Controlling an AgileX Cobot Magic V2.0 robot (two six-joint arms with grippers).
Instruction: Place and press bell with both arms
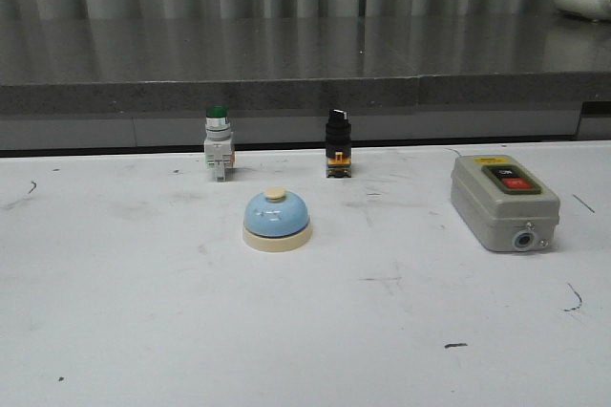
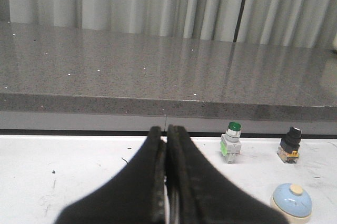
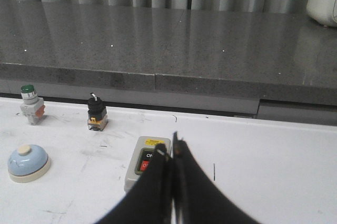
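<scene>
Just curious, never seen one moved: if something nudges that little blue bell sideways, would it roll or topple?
Probably neither: the bell sits flat on a wide cream base, so it would likely slide. Its smooth dome looks slippery to pinch.

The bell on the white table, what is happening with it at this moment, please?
Nothing is handling it at this moment. The bell stands upright on the white table, in front of the green-capped push-button and the black selector switch, with the grey switch box to its right. The left tool and the right tool are both shut and hold nothing, and neither touches the bell. No arm shows in the front view.
</scene>
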